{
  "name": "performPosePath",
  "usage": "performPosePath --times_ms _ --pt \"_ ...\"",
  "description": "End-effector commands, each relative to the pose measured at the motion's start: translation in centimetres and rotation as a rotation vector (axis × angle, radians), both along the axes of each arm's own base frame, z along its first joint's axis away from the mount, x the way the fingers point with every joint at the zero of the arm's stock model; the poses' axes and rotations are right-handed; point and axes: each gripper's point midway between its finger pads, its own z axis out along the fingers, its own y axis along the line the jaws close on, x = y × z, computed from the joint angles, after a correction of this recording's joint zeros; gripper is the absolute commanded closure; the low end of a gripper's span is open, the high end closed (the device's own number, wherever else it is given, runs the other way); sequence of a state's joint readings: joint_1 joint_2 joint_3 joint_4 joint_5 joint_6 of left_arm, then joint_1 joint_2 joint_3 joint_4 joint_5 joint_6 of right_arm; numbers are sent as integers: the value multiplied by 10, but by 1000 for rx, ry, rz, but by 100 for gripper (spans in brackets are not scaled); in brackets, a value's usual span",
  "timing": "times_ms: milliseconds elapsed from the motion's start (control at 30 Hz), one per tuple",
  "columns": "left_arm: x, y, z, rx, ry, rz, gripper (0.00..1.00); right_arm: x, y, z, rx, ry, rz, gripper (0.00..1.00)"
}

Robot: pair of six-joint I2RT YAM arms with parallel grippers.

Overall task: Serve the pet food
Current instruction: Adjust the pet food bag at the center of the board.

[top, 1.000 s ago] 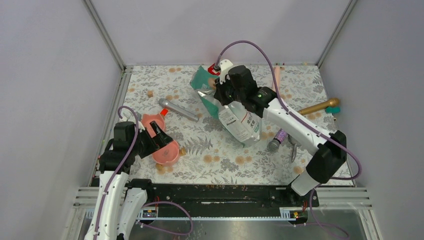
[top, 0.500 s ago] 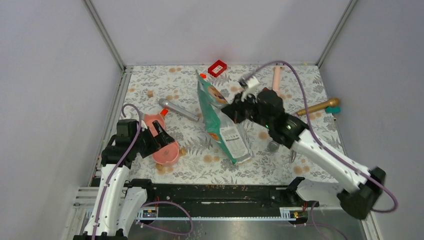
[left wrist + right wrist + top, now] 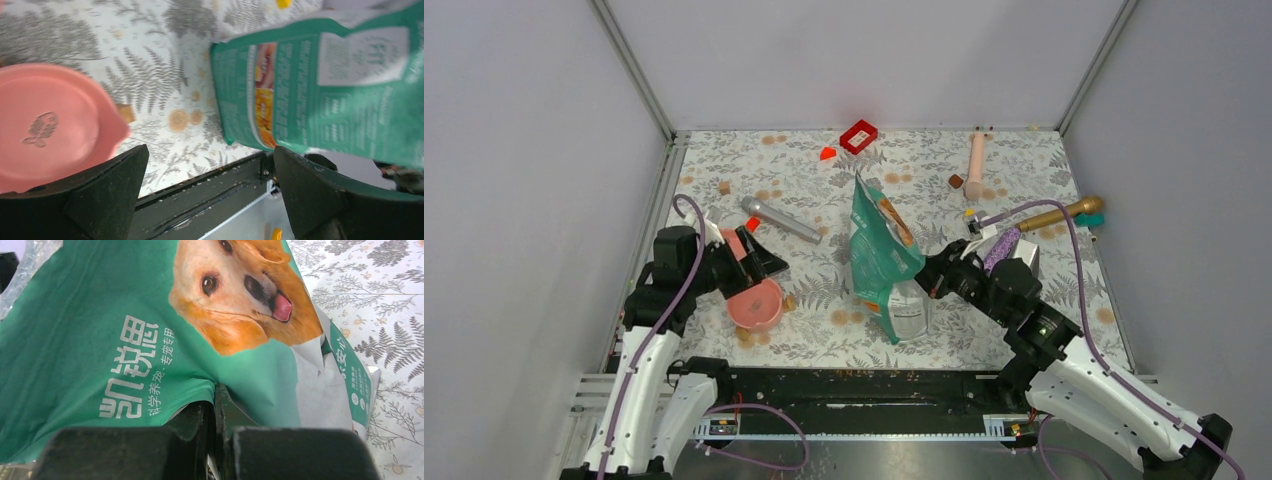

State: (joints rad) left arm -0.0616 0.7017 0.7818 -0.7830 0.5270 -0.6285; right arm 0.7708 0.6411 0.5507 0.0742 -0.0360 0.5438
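A: Judged the step in hand as what?
B: As carrying the pouch (image 3: 879, 250) across to a pink bowl (image 3: 759, 302) for pouring. Found the pouch upright over the middle of the worktop (image 3: 824, 330), apart from the bowls at the left; could not tell resting from lifted. Saw no pellets anywhere, so took the pet food to be inside the pouch.

A: Noted the hands how?
B: Noted the right hand (image 3: 936, 278) clamped tight on the pouch's side. Noted the left hand (image 3: 211, 149) spread wide, holding nothing, just beside a bowl's rim.

A: Required what for a clean pour?
B: Called for bringing the pouch's mouth directly above the bowl before any tilt, then tipping slowly, given the risk of sagging in a limp bag gripped at one side. Could not confirm an open top. Suggested steadying the bowl with the left hand.

A: Counted what?
B: Counted one pouch, two bowls, two hands; also one red box (image 3: 858, 135), one grey cylinder (image 3: 781, 218), one pink rod (image 3: 975, 165), one gold rod (image 3: 1054, 213). Left the small blocks uncounted: too easily confused with the flowered print.
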Motion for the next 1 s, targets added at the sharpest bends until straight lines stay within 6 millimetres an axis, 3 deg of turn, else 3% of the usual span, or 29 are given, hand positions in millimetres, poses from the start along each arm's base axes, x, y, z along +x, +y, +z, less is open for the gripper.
performPosePath --times_ms 0,333,500,633,767,967 --pt "8 -28 53 -105 -189 -72 1 15 -29 -15 -35 37 -174 100" --pt "7 -135 86 -170 -301 -388 1 -7 -29 -58 -114 204 -118 100" --pt "32 -155 96 -92 -360 -407 1 -15 -31 -64 -147 226 -91 100" --pt "40 -174 105 -114 -384 -468 1 -17 -36 -62 -170 225 -98 100" --pt "35 -197 112 -154 -411 -546 1 -18 -32 -60 -183 224 -71 100" --pt "24 -223 101 -124 -422 -664 5 -20 -18 -42 -152 204 3 100"
